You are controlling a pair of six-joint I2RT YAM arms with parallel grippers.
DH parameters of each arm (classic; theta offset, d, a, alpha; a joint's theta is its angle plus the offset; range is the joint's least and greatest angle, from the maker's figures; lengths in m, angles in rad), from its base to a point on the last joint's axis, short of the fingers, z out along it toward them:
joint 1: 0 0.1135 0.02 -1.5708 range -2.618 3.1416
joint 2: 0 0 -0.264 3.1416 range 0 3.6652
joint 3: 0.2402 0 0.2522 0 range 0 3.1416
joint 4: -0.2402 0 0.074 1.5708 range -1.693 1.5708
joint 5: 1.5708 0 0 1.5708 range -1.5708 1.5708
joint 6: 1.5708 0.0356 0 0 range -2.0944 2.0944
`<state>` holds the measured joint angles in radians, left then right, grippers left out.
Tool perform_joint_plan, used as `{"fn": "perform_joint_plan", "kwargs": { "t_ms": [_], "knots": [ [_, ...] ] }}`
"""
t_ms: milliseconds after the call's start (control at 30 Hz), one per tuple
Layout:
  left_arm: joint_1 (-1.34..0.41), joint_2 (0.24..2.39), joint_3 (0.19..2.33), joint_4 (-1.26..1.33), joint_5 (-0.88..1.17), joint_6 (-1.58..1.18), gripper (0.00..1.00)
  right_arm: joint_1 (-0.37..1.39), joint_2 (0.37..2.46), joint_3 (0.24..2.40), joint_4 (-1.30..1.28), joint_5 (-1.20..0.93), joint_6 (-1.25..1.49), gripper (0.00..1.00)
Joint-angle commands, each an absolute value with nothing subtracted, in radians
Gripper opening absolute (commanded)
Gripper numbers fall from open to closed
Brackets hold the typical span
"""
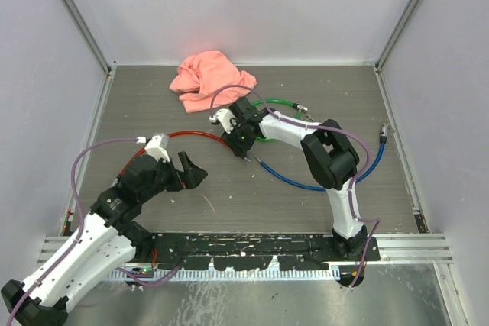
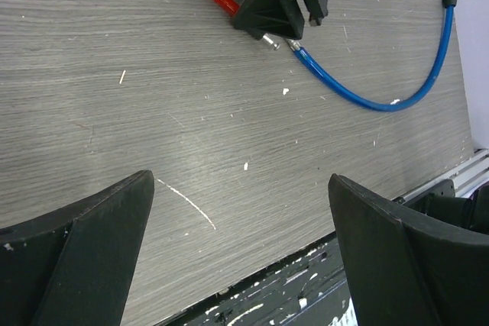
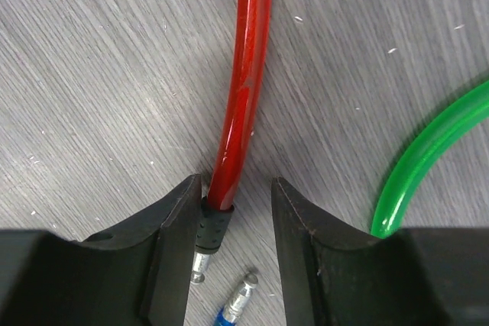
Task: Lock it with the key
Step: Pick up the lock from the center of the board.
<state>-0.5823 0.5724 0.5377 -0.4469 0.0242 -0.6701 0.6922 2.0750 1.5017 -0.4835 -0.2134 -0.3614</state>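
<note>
A red cable [image 3: 252, 51] lies on the grey table, ending in a black collar [image 3: 212, 227] and a metal tip [image 3: 199, 266]. My right gripper [image 3: 237, 182] straddles that end. Its left finger touches the collar and a gap stays on the right, so it is open. In the top view it [image 1: 243, 145] sits mid-table over the red cable [image 1: 200, 134]. A blue cable's metal tip [image 3: 238, 299] lies just beside. My left gripper [image 2: 242, 181] hangs wide open and empty near the front edge [image 1: 187, 169]. The key is out of view.
A blue cable [image 1: 306, 183] curves right of the right arm, and a green cable [image 1: 279, 102] loops behind it. A pink cloth [image 1: 210, 79] is bunched at the back. Walls enclose the table; a black rail [image 1: 252, 246] runs along the front.
</note>
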Motion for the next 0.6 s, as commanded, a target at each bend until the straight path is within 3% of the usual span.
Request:
{"fn": "perform_joint_plan", "kwargs": {
  "t_ms": [0, 267, 567],
  "knots": [
    [-0.578, 0.536, 0.544, -0.452, 0.012, -0.672, 0.98, 0.698, 2.089, 1.554, -0.490, -0.199, -0.343, 0.46],
    [-0.578, 0.523, 0.546, -0.464, 0.016, -0.678, 0.98, 0.703, 2.128, 1.580, -0.504, -0.186, -0.332, 0.32],
    [-0.578, 0.524, 0.549, -0.465, 0.021, -0.682, 0.99, 0.703, 2.116, 1.571, -0.488, -0.150, -0.318, 0.07]
  ]
}}
